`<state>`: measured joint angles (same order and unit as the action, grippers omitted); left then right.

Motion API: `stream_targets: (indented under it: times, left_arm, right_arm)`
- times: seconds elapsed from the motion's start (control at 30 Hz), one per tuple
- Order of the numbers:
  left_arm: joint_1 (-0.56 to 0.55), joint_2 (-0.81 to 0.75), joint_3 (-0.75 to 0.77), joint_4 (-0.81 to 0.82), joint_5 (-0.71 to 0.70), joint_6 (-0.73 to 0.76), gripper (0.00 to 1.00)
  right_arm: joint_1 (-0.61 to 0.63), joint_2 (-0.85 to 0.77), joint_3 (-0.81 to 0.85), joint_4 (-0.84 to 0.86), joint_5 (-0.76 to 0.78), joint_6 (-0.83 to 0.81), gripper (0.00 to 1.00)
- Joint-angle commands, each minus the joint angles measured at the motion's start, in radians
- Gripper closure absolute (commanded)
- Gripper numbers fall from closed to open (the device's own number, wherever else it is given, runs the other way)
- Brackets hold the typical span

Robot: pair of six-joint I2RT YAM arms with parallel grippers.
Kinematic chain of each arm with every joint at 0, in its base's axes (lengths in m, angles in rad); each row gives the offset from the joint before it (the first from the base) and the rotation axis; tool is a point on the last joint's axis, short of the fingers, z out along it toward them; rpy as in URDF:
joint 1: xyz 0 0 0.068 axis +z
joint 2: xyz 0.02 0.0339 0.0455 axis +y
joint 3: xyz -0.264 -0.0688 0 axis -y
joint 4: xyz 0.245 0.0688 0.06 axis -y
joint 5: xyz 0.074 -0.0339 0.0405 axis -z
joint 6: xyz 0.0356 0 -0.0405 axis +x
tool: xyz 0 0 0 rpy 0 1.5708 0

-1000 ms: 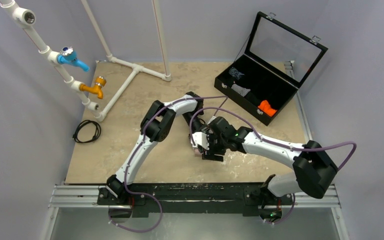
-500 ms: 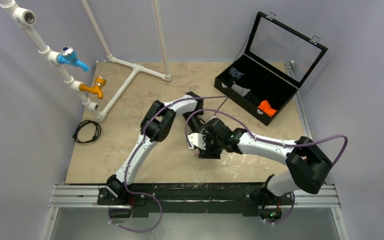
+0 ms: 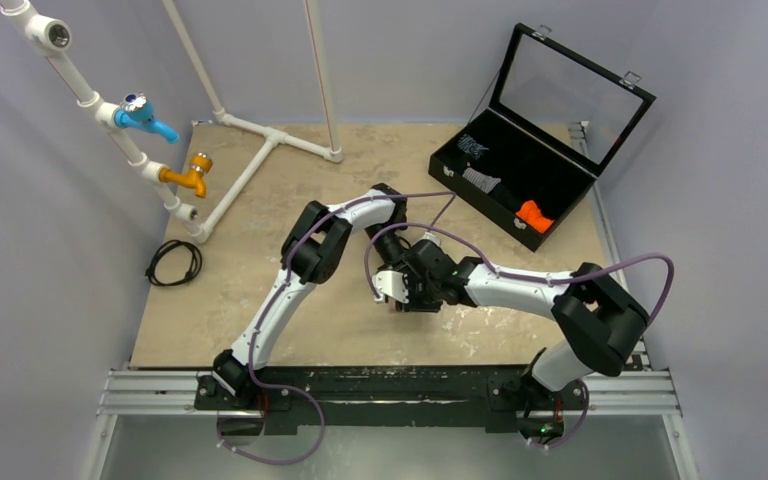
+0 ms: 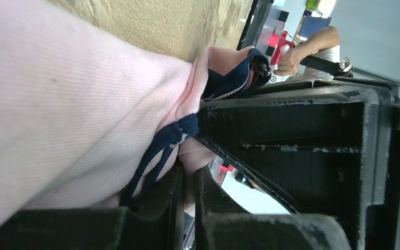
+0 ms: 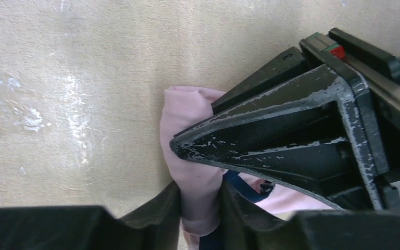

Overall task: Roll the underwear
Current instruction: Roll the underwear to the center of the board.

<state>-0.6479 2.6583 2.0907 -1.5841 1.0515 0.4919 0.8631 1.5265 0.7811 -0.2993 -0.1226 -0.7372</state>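
While both arms meet near the middle of the counter [image 3: 260,310], a touch toward 6 o'clock, the underwear [image 5: 187,125] lies bunched there on a mottled beige, stone-look surface with pale worn patches. It is soft, finely ribbed pink cloth with navy trim. The left hand [image 4: 187,200] is pinched tight on a fold by the trim. The right hand [image 5: 200,211] clamps another pink fold just beside it. Plain grey-lilac walls close the room. At 2 o'clock a black hard case [image 3: 520,190] stands open, and at 10 o'clock rise white pipes [image 3: 90,100].
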Motion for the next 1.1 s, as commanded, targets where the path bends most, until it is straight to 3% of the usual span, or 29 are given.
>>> stream_targets:
  times: [0.0, 0.13, 0.2, 0.23, 0.33, 0.73, 1.07]
  left_arm:
    - [0.013, 0.043, 0.012, 0.046, -0.057, 0.03, 0.97]
    - [0.012, 0.034, 0.01, 0.039, -0.056, 0.028, 0.83]
    - [0.013, 0.023, 0.005, 0.039, -0.061, 0.028, 0.75]
    - [0.014, 0.007, -0.004, 0.041, -0.074, 0.024, 0.61]
    - [0.021, -0.041, -0.025, 0.051, -0.096, 0.017, 0.54]
    - [0.092, -0.17, -0.113, 0.105, -0.212, -0.012, 0.51]
    - [0.181, -0.357, -0.28, 0.167, -0.278, 0.009, 0.51]
  right_arm:
    - [0.004, 0.023, 0.002, -0.018, -0.035, -0.005, 0.78]
    - [0.004, 0.036, 0.01, -0.063, -0.06, -0.007, 0.99]
    - [0.004, 0.043, 0.014, -0.085, -0.067, -0.008, 1.0]
    - [0.004, 0.052, 0.02, -0.114, -0.08, -0.008, 1.0]
    - [0.004, 0.062, 0.028, -0.149, -0.094, -0.006, 1.0]
    - [0.004, 0.06, 0.037, -0.202, -0.13, 0.025, 1.0]
    - [0.001, 0.081, 0.077, -0.236, -0.186, 0.05, 1.0]
